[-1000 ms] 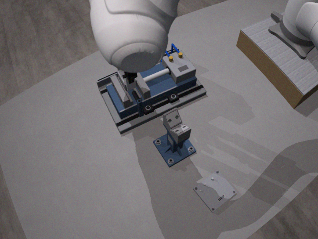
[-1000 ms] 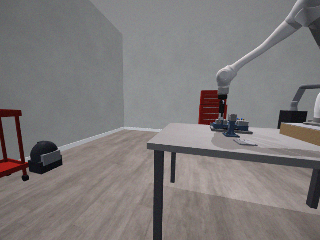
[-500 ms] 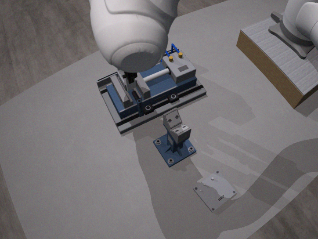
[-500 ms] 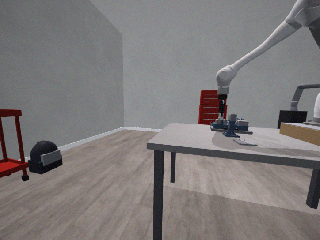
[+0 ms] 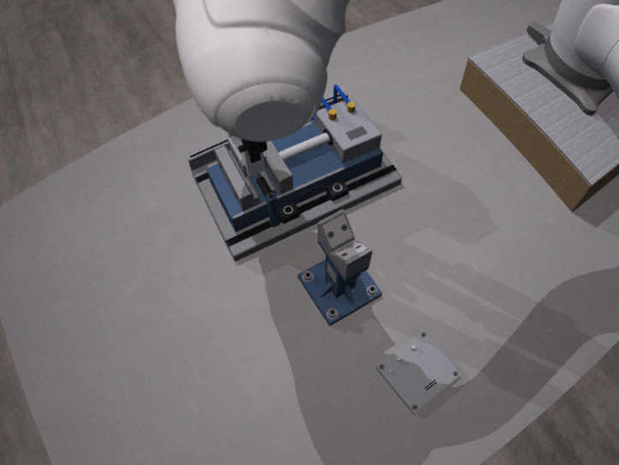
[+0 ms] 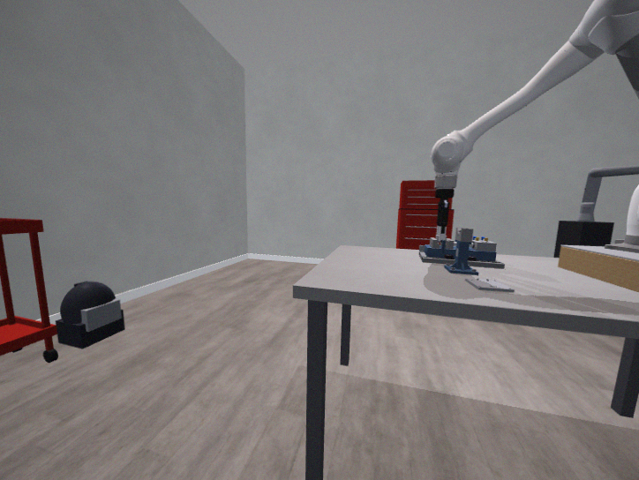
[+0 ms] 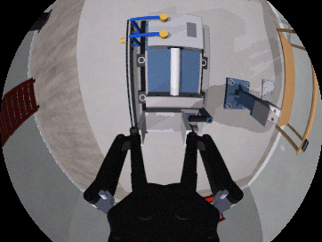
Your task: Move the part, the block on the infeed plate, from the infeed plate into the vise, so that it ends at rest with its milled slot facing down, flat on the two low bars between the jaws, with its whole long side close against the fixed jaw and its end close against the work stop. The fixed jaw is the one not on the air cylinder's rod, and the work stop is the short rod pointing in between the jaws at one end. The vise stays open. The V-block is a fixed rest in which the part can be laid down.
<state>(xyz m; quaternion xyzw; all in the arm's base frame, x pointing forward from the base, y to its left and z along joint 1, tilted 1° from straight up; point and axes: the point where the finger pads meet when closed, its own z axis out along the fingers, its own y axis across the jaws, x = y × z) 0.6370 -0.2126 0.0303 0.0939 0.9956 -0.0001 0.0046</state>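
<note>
Seen from above, the large white rounded arm [image 5: 255, 60] covers only a back part of the blue-bodied machine vise [image 5: 320, 167] on its grey slotted base; below the arm's wrist the black two-finger gripper [image 5: 252, 152] reaches down between the two grey jaws, and it is clamped on the pale grey block part [image 5: 248, 163], of which only a sliver shows between the jaws; the white cylinder rod [image 5: 305, 145] runs from the nearer jaw to the grey air cylinder housing [image 5: 352, 134] with two yellow caps; just in front of the vise stands the grey V-block [image 5: 344, 244] on a blue bolted foot, holding nothing; farther toward the table's near edge lies the flat grey infeed plate [image 5: 425, 377] with small white pins, bare of the part; the arm's wood-sided pedestal [image 5: 515, 114] sits at the upper right.

From the exterior view, the arm descends vertically over the vise at the far side of the grey table [image 6: 372, 278]; a red tool cabinet [image 6: 416, 206] stands behind, a red cart [image 6: 20, 225] at the left wall.

Through the wrist camera, the dark fingers point toward the vise, with the part between their tips in view; whether it touches the low bars I cannot tell.
</note>
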